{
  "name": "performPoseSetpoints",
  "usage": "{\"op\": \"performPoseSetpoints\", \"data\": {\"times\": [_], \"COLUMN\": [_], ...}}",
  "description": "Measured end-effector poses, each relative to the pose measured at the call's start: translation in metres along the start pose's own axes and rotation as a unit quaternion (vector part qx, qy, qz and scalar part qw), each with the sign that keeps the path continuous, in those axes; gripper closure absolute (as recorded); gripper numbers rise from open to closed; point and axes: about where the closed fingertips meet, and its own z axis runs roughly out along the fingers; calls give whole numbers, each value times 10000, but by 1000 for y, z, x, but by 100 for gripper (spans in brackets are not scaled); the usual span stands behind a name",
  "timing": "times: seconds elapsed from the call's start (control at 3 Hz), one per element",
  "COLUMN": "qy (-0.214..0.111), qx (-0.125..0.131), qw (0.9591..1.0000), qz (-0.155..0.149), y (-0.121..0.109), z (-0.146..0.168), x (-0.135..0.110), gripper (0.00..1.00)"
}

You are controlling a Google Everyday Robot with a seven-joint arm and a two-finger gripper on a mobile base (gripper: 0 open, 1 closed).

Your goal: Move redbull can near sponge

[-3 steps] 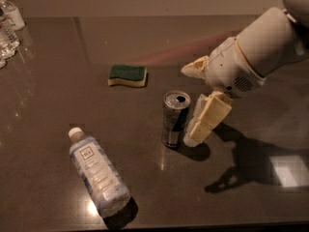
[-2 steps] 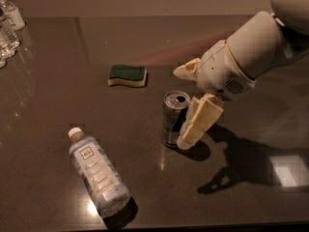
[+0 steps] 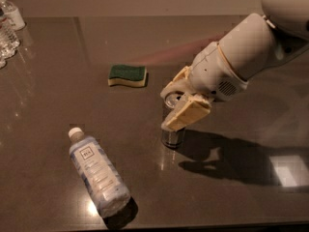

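The redbull can (image 3: 173, 136) stands upright on the dark table (image 3: 58, 105), right of centre. The sponge (image 3: 127, 75), dark green on top with pale yellow foam below, lies flat behind and to the left of the can, a clear gap away. My gripper (image 3: 167, 108) has moved in sideways around the can from the right. One cream finger (image 3: 187, 114) crosses the front of the can and the other finger (image 3: 175, 84) sits behind it. The fingers are spread, one on each side of the can. The can's upper half is mostly hidden by the front finger.
A clear plastic water bottle (image 3: 99, 175) with a white cap lies on its side at the front left. Several more water bottles (image 3: 7, 25) stand at the far left edge. My arm (image 3: 251, 52) reaches in from the upper right and casts a shadow to the can's right.
My gripper has moved left from beside the can until its fingers stand on either side of it. The can, sponge and bottle have stayed in place.
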Motion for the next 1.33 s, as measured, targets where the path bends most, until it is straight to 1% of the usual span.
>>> {"op": "performPoseSetpoints", "data": {"times": [0.33, 0.67, 1.0, 1.33], "qy": [-15, -90, -333, -586], "qx": [-2, 15, 43, 138], "qw": [10000, 10000, 9993, 9978], "qz": [-6, 6, 158, 269], "y": [-1, -13, -43, -74], "z": [-2, -11, -24, -30], "x": [1, -4, -13, -22], "gripper": [65, 87, 100, 100]}}
